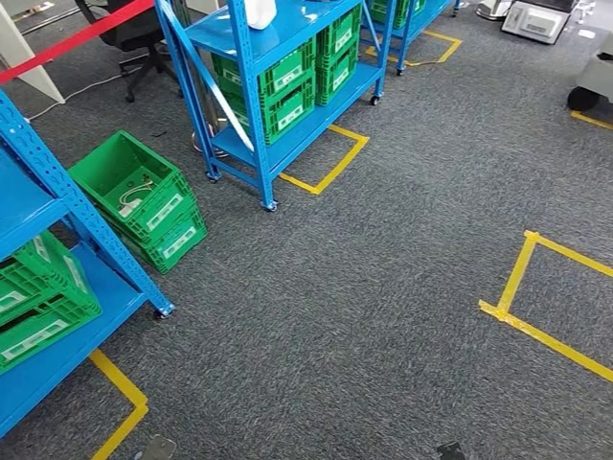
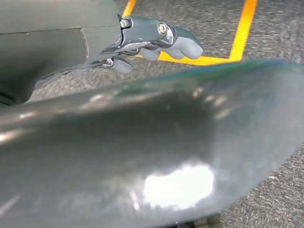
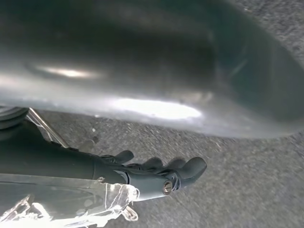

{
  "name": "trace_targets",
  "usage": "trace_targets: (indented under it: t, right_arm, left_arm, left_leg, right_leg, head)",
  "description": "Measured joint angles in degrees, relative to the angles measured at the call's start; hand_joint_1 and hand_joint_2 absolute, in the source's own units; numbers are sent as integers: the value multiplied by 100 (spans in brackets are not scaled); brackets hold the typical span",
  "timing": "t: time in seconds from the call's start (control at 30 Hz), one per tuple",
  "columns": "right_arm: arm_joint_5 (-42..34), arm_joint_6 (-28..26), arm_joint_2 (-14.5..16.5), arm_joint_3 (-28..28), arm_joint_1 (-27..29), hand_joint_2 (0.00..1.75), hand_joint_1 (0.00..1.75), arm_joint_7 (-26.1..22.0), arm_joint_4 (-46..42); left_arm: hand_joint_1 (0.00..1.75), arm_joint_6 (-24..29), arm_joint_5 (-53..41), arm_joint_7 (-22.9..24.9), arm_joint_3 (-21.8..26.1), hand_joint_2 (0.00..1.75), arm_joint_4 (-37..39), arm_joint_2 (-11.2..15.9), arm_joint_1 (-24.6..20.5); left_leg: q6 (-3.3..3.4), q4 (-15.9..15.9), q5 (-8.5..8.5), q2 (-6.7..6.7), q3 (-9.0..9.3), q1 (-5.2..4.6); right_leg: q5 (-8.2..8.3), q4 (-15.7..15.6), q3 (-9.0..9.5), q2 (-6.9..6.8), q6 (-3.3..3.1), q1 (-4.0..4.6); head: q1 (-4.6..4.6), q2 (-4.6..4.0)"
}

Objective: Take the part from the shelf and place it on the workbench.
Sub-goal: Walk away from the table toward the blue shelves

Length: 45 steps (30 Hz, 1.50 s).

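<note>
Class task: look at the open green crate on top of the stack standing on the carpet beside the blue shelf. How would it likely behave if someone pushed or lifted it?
The open green crate looks like rigid moulded plastic, so it would probably keep its shape. It holds little, just a white item, so it is likely light. Pushed, it might slide off the lower crate rather than tip, being low and wide.

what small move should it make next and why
Probably turn and step toward the blue shelf on the left, where green bins sit. Both arms hang by the carpet; the left robot hand and right robot hand hold nothing, so no part is picked yet.
</note>
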Motion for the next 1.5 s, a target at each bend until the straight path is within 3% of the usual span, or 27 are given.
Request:
trace_targets:
  t: [0.03,0.1,0.13,0.2,0.27,0.3,0.37,0.43,0.5,0.57,0.63,0.7,0.73,0.77,0.8,0.87,0.93,1.0,1.07,1.13,1.2,1.27,1.3,1.33,1.37,1.43,1.5]
  right_arm:
    - [10,2,20,-22,-2,0,0,0,14]
    - [24,2,49,-55,-13,0,0,-2,29]
    - [28,9,60,-71,-14,0,0,-2,33]
    - [36,62,71,-132,-7,0,0,10,50]
    - [63,137,85,-220,-14,0,0,26,86]
    - [88,161,92,-267,-31,0,0,28,112]
    - [141,174,102,-343,-79,0,0,21,181]
    - [180,154,105,-416,-129,0,0,-1,276]
    - [210,110,105,-494,-183,0,0,-44,380]
    - [228,63,105,-565,-259,0,0,-97,468]
    - [232,21,104,-631,-324,0,0,-151,550]
    - [232,-5,102,-708,-349,0,0,-186,648]
    - [232,-9,101,-744,-352,0,0,-193,695]
    - [232,-10,100,-772,-353,0,0,-196,729]
    - [232,-11,99,-793,-354,0,0,-197,754]
    - [232,-17,98,-823,-369,0,0,-201,787]
    - [232,-34,97,-857,-402,0,0,-216,836]
    - [231,-63,95,-885,-436,0,0,-245,900]
    - [230,-99,88,-912,-456,0,0,-277,944]
    - [230,-136,79,-932,-484,0,0,-305,981]
    - [230,-158,73,-953,-501,0,0,-325,1036]
    - [230,-182,66,-989,-507,0,0,-346,1103]
    - [230,-199,59,-1007,-518,0,0,-363,1138]
    - [230,-221,49,-1019,-534,0,0,-381,1174]
    - [231,-242,39,-1028,-555,0,0,-399,1210]
    - [232,-275,21,-1034,-598,0,0,-422,1280]
    - [232,-299,0,-1039,-624,0,0,-434,1342]
  left_arm:
    - [0,3,7,-2,3,0,6,-2,9]
    - [0,7,19,-3,16,0,19,-5,29]
    - [0,8,24,-6,22,0,24,-6,27]
    - [0,16,54,-35,26,0,38,-14,4]
    - [0,43,120,-95,25,0,88,-21,-19]
    - [0,66,162,-127,25,0,128,-23,-23]
    - [0,132,246,-189,25,0,217,-20,-41]
    - [0,224,335,-268,25,0,336,-12,-126]
    - [0,323,419,-354,25,0,490,-5,-239]
    - [0,402,487,-414,25,0,645,4,-289]
    - [0,460,549,-453,25,0,773,22,-311]
    - [0,490,584,-484,14,0,875,33,-370]
    - [0,493,587,-493,7,0,920,35,-401]
    - [0,494,589,-497,0,0,962,38,-421]
    - [0,495,591,-497,-4,0,999,42,-430]
    - [0,496,595,-498,-9,0,1057,48,-435]
    - [0,503,614,-500,-15,0,1098,52,-450]
    - [0,517,644,-507,-21,0,1129,59,-469]
    - [0,534,676,-522,-25,0,1172,72,-475]
    - [0,554,705,-546,-35,0,1218,89,-477]
    - [0,569,733,-571,-58,0,1252,98,-510]
    - [0,579,766,-588,-86,0,1288,102,-551]
    - [0,588,788,-595,-99,0,1314,106,-560]
    - [0,600,812,-599,-110,0,1342,114,-562]
    - [0,613,839,-605,-118,0,1370,125,-564]
    - [0,639,875,-623,-131,0,1418,143,-591]
    - [0,657,892,-651,-150,0,1460,149,-646]
  left_leg:
    - [-39,-12,19,-54,-19,13]
    - [-101,70,-37,113,-81,20]
    - [-125,257,-164,288,-173,15]
    - [-167,973,-567,598,-516,10]
    - [-192,1620,-808,654,-815,18]
    - [-194,1660,-763,660,-820,19]
    - [-171,1097,-421,761,-495,13]
    - [-127,323,-142,1026,-75,-17]
    - [-77,10,-94,1123,75,-42]
    - [-21,-14,-85,984,71,-30]
    - [39,-35,-55,870,80,7]
    - [80,-42,-36,736,72,30]
    - [89,-41,-34,655,63,31]
    - [92,-40,-33,573,60,31]
    - [92,-38,-32,492,63,32]
    - [76,-33,-34,326,82,41]
    - [24,-17,-36,168,82,47]
    - [-54,-16,-22,39,47,51]
    - [-134,-34,11,-64,10,73]
    - [-186,122,-91,135,-88,66]
    - [-215,726,-433,492,-394,43]
    - [-234,1478,-738,632,-771,43]
    - [-235,1648,-751,653,-852,44]
    - [-229,1591,-653,666,-816,43]
    - [-217,1318,-472,698,-669,41]
    - [-173,517,-129,935,-236,17]
    - [-119,59,-20,1095,1,-7]
  right_leg:
    - [17,-1,10,-77,-59,8]
    - [52,-19,30,-211,-154,14]
    - [66,-34,27,-288,-191,11]
    - [65,-39,15,-462,-230,27]
    - [56,-37,4,-651,-241,41]
    - [51,-37,5,-733,-242,45]
    - [36,-37,28,-868,-225,49]
    - [0,-29,44,-992,-179,79]
    - [-39,-35,54,-1115,-121,111]
    - [-65,-49,107,-1194,-66,109]
    - [-224,167,58,-972,0,89]
    - [-582,858,-263,-634,52,68]
    - [-747,1265,-469,-553,63,62]
    - [-824,1558,-632,-520,69,61]
    - [-786,1647,-706,-507,68,59]
    - [-392,1125,-513,-444,66,41]
    - [-42,330,-164,-144,62,-7]
    - [15,20,-14,47,11,-24]
    - [32,4,12,-77,-89,-5]
    - [70,-25,26,-222,-177,-5]
    - [80,-42,22,-391,-226,2]
    - [68,-41,16,-588,-248,22]
    - [60,-41,18,-680,-252,28]
    - [53,-41,24,-759,-251,32]
    - [45,-41,36,-825,-242,33]
    - [11,-28,55,-941,-201,56]
    - [-35,-26,63,-1053,-141,93]
  head:
    - [0,0]
    - [-14,0]
    - [-34,0]
    - [-71,0]
    - [-74,0]
    - [-76,0]
    - [-78,0]
    - [-80,0]
    - [-77,0]
    - [-74,0]
    - [-54,0]
    - [-22,0]
    - [-13,0]
    - [-8,0]
    - [-3,0]
    - [-3,0]
    - [-4,0]
    - [-9,0]
    - [-10,0]
    - [-32,0]
    - [-71,0]
    - [-84,0]
    - [-84,0]
    - [-85,0]
    - [-85,0]
    - [-92,0]
    - [-89,0]
